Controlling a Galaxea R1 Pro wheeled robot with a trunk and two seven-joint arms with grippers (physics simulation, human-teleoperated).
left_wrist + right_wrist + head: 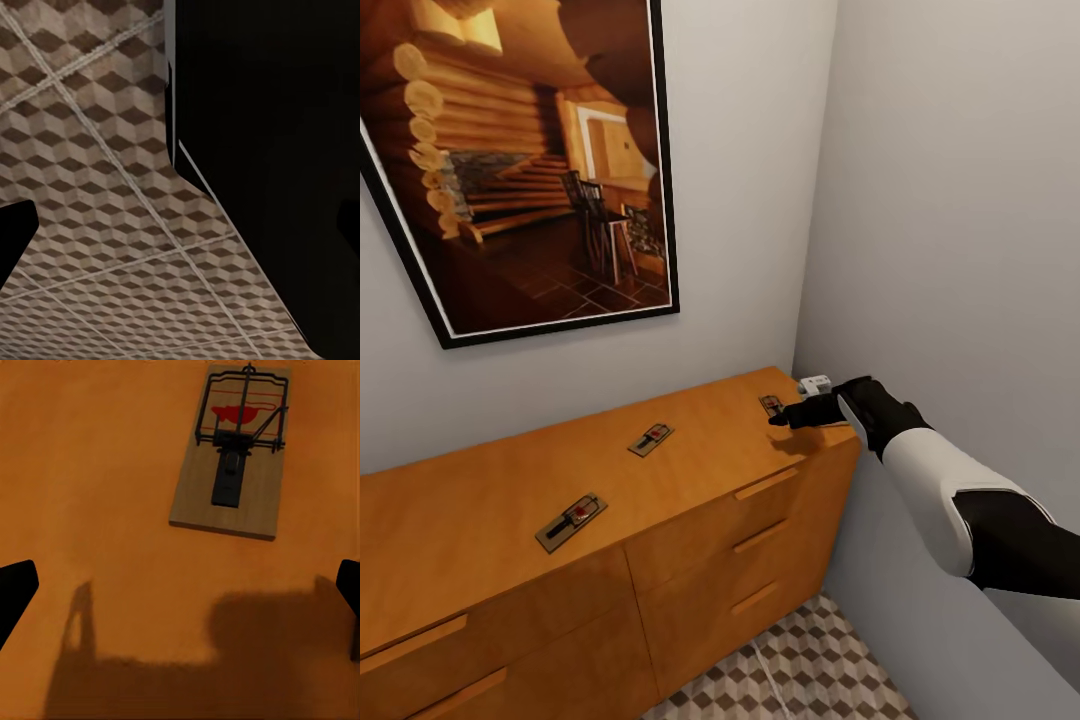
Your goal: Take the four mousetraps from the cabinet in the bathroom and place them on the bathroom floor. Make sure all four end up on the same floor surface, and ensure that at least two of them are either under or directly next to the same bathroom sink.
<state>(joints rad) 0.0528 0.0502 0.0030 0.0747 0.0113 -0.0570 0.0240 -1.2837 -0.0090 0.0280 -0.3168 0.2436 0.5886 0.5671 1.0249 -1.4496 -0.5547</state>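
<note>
Three mousetraps lie on the flat top of the orange-brown cabinet: one near the front, one in the middle and one at the far right end. My right gripper hovers just beside that last trap, low over the cabinet top. In the right wrist view the trap lies ahead of the open gripper, with bare wood between the fingertips. My left gripper hangs open over the cube-patterned bathroom floor. A fourth trap and the sink are out of view.
A large framed picture hangs on the wall above the cabinet. A small white object sits in the corner at the cabinet's right end. A grey wall stands close on the right. Patterned floor shows below the drawers.
</note>
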